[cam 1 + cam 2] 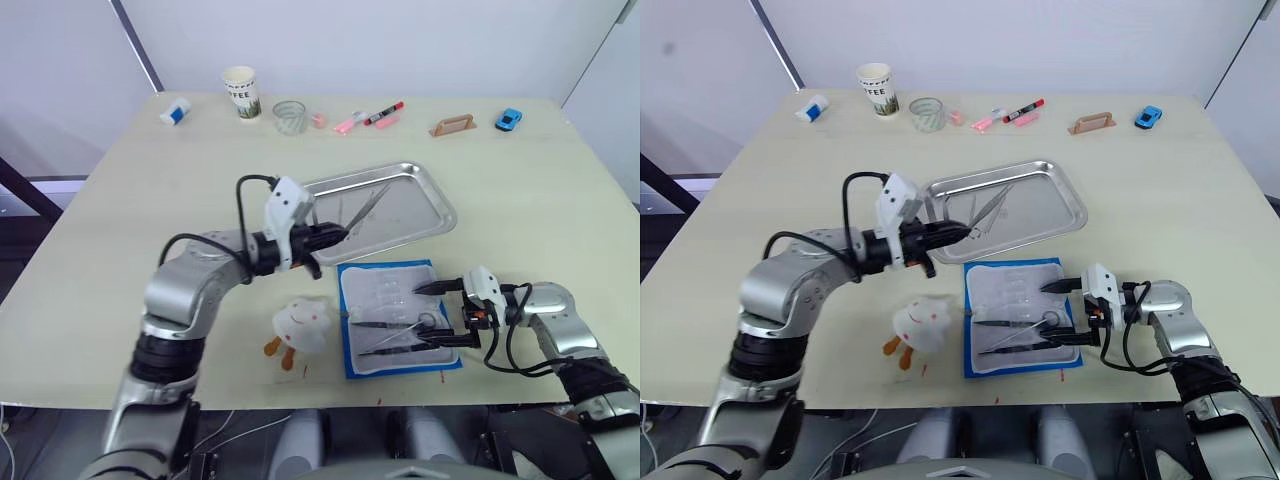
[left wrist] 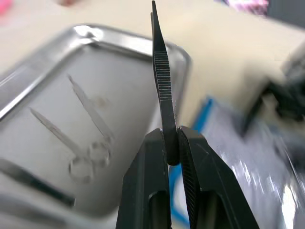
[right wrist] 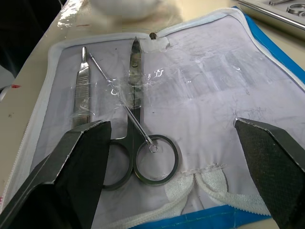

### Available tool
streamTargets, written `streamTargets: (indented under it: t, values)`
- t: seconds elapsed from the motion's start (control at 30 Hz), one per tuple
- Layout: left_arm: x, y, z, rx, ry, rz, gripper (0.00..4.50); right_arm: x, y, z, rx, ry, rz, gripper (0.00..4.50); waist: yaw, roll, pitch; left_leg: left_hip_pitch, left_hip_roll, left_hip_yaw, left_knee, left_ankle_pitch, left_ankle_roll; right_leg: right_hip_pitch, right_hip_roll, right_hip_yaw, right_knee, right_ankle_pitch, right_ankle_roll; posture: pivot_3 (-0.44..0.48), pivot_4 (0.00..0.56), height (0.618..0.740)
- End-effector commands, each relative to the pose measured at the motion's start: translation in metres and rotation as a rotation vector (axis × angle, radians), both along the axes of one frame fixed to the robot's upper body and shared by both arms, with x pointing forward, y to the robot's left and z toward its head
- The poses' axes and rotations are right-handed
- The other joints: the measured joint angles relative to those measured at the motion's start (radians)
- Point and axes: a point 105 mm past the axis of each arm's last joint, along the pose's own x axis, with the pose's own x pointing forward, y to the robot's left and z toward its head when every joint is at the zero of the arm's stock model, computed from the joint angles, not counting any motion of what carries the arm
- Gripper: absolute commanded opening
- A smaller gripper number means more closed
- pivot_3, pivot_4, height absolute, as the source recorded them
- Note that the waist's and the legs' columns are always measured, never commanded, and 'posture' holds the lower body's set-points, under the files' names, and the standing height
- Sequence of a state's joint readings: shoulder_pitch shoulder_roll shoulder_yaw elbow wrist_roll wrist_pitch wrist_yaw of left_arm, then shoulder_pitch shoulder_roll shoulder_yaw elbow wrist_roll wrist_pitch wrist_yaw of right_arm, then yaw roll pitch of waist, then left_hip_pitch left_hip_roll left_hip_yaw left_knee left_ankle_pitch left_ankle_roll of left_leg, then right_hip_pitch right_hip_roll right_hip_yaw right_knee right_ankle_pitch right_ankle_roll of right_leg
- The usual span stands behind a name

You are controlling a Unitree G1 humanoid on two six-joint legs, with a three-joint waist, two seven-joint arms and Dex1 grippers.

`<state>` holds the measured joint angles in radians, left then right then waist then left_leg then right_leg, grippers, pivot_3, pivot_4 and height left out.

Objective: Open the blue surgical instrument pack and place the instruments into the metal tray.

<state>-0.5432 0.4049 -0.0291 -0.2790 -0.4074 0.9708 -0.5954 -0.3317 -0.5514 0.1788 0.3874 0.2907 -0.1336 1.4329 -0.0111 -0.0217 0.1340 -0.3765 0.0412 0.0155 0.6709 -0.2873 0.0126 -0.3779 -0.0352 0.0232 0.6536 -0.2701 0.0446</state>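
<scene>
The big pale table (image 1: 120,220) takes up most of the head views. The metal tray (image 1: 425,225) sits just right of centre, with one pair of scissors (image 1: 368,204) already lying in it. Right below it, lower centre-right, the blue surgical instrument pack (image 1: 352,362) lies open with its whitish lining up. A white plush toy (image 1: 303,325) sits just beside the pack's left edge, close enough to crowd that side.

The left gripper (image 1: 338,235) hovers at the tray's near-left corner, fingers clamped on a thin dark pair of tweezers (image 2: 162,86) that point out over the tray. In the left wrist view the tray behind them is smeared, so I can't tell how many tools it really holds. The right gripper (image 1: 428,315) is at the pack's right edge, fingers spread wide with nothing between them; one finger sits over the lining, the other over the pack's lower right part.

The right wrist view shows what remains in the pack: ring-handled scissors (image 3: 136,143), a thin probe (image 3: 119,102) crossing them, and a flat tool (image 3: 82,90) under crinkly clear plastic. The glare makes that last one hard to identify, and the gripper's finger cuts off its lower end.

Along the far edge at the top: paper cup (image 1: 241,92), glass (image 1: 289,116), markers (image 1: 366,119), a tan wooden handle thing (image 1: 453,126), a small blue toy car (image 1: 508,119), and a white and blue object (image 1: 175,112) I can't identify
</scene>
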Motion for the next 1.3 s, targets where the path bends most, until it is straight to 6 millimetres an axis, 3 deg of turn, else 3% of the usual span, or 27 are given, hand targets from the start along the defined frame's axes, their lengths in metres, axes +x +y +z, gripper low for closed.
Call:
streamTargets:
  t: [0.03,0.2,0.4,0.7,1.3]
  values:
    - [0.016,-0.004,0.004,0.007,-0.013,0.133,0.03,-0.008,-0.004,-0.019,-0.060,0.079,-0.002,4.50,-0.003,0.000,0.000,0.000,0.000,0.000,0.000,0.000,0.000,0.000,0.000,0.000,0.000,0.000,0.000,0.000,0.150,0.740]
    - [0.038,-0.031,-0.014,0.007,0.038,0.289,0.03,-0.007,-0.004,-0.017,-0.054,0.081,-0.009,4.50,0.001,0.000,0.000,0.000,-0.001,0.000,0.000,0.000,0.000,0.000,-0.001,0.000,0.000,0.000,0.000,0.000,0.150,0.740]
    - [0.047,-0.059,-0.032,0.011,0.094,0.387,0.03,-0.009,-0.005,-0.018,-0.061,0.084,-0.008,4.50,0.001,0.000,0.000,0.000,-0.001,0.000,0.000,0.000,-0.001,0.000,-0.001,0.000,0.000,0.000,0.000,0.000,0.150,0.740]
    - [0.064,-0.091,-0.038,-0.019,0.145,0.484,0.03,-0.012,-0.004,-0.018,-0.055,0.089,-0.013,4.50,0.001,0.000,0.000,-0.001,-0.002,0.000,0.000,0.000,-0.001,0.000,-0.001,0.000,-0.001,0.000,0.000,0.000,0.150,0.740]
    - [0.064,-0.101,-0.036,-0.024,0.144,0.452,0.03,-0.010,-0.002,-0.017,-0.052,0.084,-0.020,4.50,0.001,0.000,0.000,-0.001,-0.002,0.000,0.000,0.002,-0.003,0.000,-0.001,-0.001,-0.001,0.000,0.000,0.000,0.150,0.740]
